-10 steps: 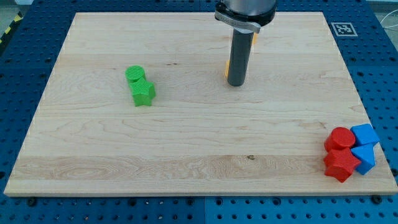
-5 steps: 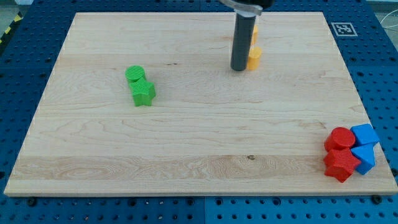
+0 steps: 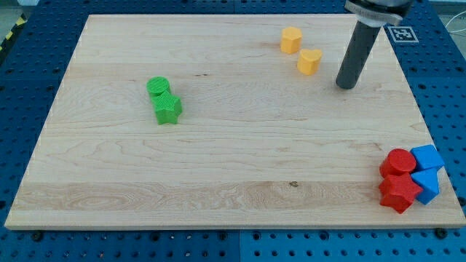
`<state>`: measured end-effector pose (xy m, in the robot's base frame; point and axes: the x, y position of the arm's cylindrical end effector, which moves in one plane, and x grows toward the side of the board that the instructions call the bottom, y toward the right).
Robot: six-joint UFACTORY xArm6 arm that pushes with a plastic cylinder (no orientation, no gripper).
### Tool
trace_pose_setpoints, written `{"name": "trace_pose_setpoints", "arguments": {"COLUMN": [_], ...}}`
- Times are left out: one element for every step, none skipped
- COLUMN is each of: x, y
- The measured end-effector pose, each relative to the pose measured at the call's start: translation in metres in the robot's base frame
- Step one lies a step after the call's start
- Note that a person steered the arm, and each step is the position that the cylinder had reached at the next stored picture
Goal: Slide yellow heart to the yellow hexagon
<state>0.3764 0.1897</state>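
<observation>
The yellow heart (image 3: pixel 309 62) lies near the view's top, right of centre. The yellow hexagon (image 3: pixel 291 39) sits just up and left of it, with a small gap between them. My tip (image 3: pixel 346 85) rests on the board to the right of the heart and slightly lower, apart from it. The dark rod rises from there toward the view's top right.
A green cylinder (image 3: pixel 157 86) and a green star (image 3: pixel 168 109) touch each other at the view's left. At the bottom right corner, a red cylinder (image 3: pixel 398 161), a red star (image 3: pixel 399 192) and two blue blocks (image 3: pixel 426 157) (image 3: pixel 427 184) cluster by the board edge.
My tip has moved from left of the yellow blocks to their right. The yellow heart has shifted to the right and up, closer to the hexagon, and both now show fully.
</observation>
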Motion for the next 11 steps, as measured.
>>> {"name": "trace_pose_setpoints", "arguments": {"x": [-0.017, -0.020, -0.020, -0.023, -0.027, -0.030, -0.034, -0.035, -0.036, -0.038, -0.038], "y": [0.000, -0.002, -0.008, -0.012, -0.016, -0.022, -0.028, -0.034, -0.036, -0.036, -0.036]}}
